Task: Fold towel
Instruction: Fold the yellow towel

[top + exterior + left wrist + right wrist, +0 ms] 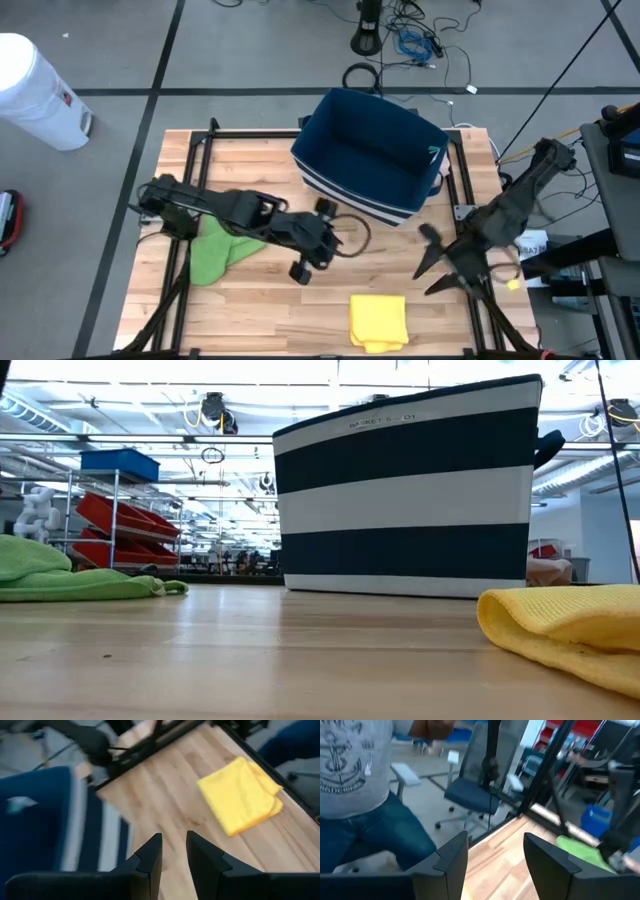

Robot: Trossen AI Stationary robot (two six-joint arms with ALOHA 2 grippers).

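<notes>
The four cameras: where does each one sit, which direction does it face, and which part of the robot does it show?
High view: overhead, looking straight down; both arms, left gripper, right gripper.
Low view: table height, facing the striped basket; no arm shows.
Left wrist view: past its own open fingers to the yellow towel.
Right wrist view: past its own open fingers toward a person beyond the table.
Shared: high and low views both show the green towel.

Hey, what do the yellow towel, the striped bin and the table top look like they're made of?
Yellow towel: soft cloth, probably microfibre; fine nubby weave, rounded fold.
Striped bin: fabric, likely canvas; matte navy and white bands, slightly sagging rim.
Table top: wood, butcher-block style; pale jointed strips with grain, slight sheen.
</notes>
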